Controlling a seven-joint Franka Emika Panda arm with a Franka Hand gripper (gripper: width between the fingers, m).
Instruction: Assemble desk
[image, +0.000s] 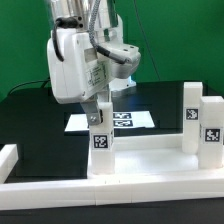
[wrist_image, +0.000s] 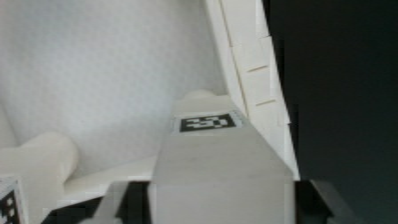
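The white desk tabletop (image: 150, 160) lies flat with its rim up, and its inner face (wrist_image: 107, 90) fills much of the wrist view. Two white legs (image: 192, 115) (image: 212, 126) with tags stand upright at its end toward the exterior view's right. A third leg (image: 100, 145) stands upright at the corner toward the exterior view's left. My gripper (image: 101, 122) comes down from above and is shut on this leg's upper part. In the wrist view the leg (wrist_image: 217, 160) fills the gap between the dark fingers (wrist_image: 128, 203), its tag facing the camera. The leg's foot is hidden.
The marker board (image: 125, 122) lies flat on the black table behind the tabletop. A long low white border bar (image: 110, 203) runs along the front, and another (image: 8, 157) sits at the exterior view's left. A green backdrop stands behind.
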